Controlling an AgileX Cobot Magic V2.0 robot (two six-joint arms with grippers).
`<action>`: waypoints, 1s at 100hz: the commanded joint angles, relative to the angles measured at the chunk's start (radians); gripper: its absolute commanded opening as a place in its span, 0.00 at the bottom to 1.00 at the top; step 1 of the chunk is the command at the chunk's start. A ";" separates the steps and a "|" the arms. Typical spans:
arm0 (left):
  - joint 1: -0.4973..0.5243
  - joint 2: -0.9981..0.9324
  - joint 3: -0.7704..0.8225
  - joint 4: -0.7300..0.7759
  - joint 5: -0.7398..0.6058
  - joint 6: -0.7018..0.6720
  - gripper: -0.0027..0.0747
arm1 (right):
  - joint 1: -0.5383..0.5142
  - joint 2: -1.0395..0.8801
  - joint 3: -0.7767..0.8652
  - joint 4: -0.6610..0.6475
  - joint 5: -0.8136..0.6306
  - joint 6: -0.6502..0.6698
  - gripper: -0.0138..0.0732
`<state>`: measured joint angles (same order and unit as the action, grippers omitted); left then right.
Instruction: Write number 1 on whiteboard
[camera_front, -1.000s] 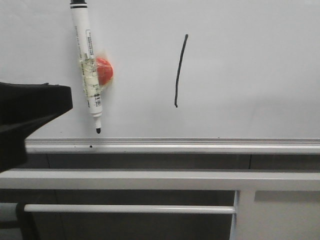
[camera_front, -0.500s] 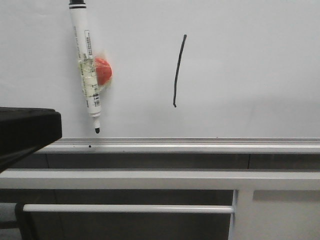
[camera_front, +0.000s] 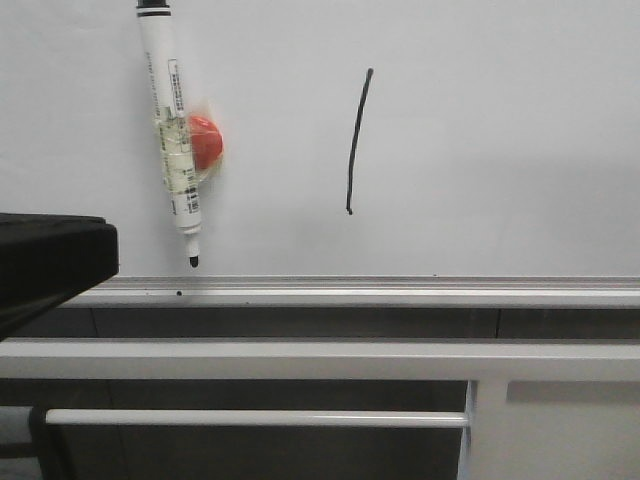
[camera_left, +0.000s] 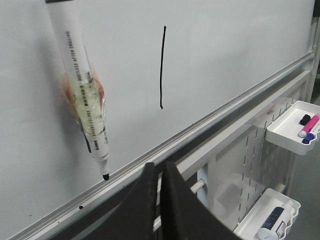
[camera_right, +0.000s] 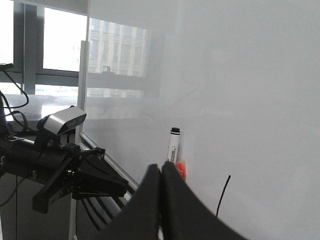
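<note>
Now the number 1 (camera_front: 354, 140) sits upper centre on the whiteboard (camera_front: 500, 130). Left tool (camera_left: 159, 172) low at frame's lower left, clenched, gripping nothing, below the marker pen (camera_front: 172, 130). Right tool (camera_right: 161, 172) also clenched, clear of the board.

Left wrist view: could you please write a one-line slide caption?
Black number 1 drawn on the whiteboard, marker pen hanging beside it, left gripper shut below.

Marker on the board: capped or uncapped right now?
Uncapped. The marker hangs on the whiteboard with its bare black tip pointing down, just above the rail. No cap shows on the tip.
</note>
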<state>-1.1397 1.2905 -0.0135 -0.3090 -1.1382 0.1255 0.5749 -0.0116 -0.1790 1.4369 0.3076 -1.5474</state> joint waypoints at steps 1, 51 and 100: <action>-0.003 -0.020 -0.013 0.007 -0.246 0.003 0.01 | 0.001 -0.012 -0.026 0.020 -0.005 -0.015 0.09; -0.003 -0.014 -0.015 0.141 -0.246 -0.057 0.01 | 0.001 -0.012 -0.026 0.020 -0.005 -0.015 0.09; -0.003 -0.095 0.003 0.151 -0.246 -0.048 0.01 | 0.001 -0.012 -0.026 0.020 -0.004 -0.015 0.09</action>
<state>-1.1397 1.2542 0.0000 -0.1635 -1.1361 0.0879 0.5749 -0.0132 -0.1790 1.4369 0.3089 -1.5474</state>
